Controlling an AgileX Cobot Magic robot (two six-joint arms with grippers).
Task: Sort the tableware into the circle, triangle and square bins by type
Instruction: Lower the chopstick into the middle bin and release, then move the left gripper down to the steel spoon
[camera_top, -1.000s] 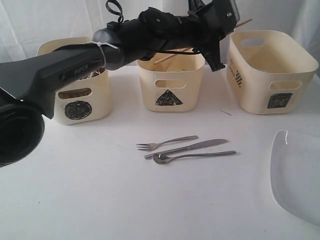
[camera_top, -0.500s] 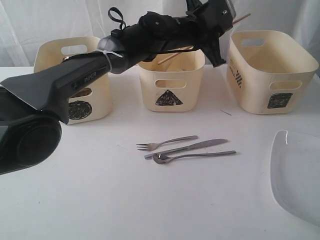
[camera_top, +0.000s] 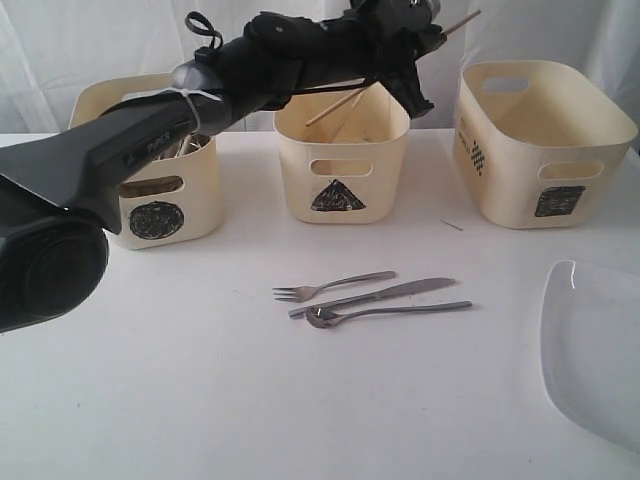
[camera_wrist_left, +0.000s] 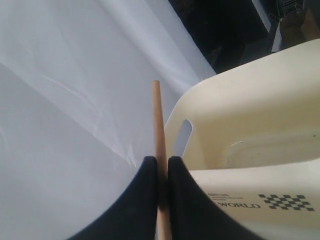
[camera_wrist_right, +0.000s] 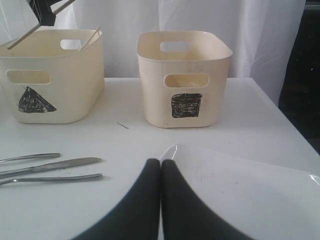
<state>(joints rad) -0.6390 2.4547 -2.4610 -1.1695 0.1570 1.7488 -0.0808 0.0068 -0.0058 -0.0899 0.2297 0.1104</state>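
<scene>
The left claw (camera_wrist_left: 161, 172) grips a thin wooden chopstick (camera_top: 338, 106) slanted above the cream plastic triangle-marked bin (camera_top: 340, 165). Released at this tilt, it could strike the rim and tumble onto the white bench (camera_top: 200, 380).

The plate (camera_top: 595, 350), at four o'clock in the exterior view, runs off the picture's edge. The left arm (camera_top: 110, 160) hides much of the circle bin (camera_top: 195, 190) at ten o'clock. At eight o'clock from the square bin (camera_top: 520, 160), a thin sliver (camera_top: 452, 225) on the table (camera_top: 200, 400) is too small to identify.
</scene>
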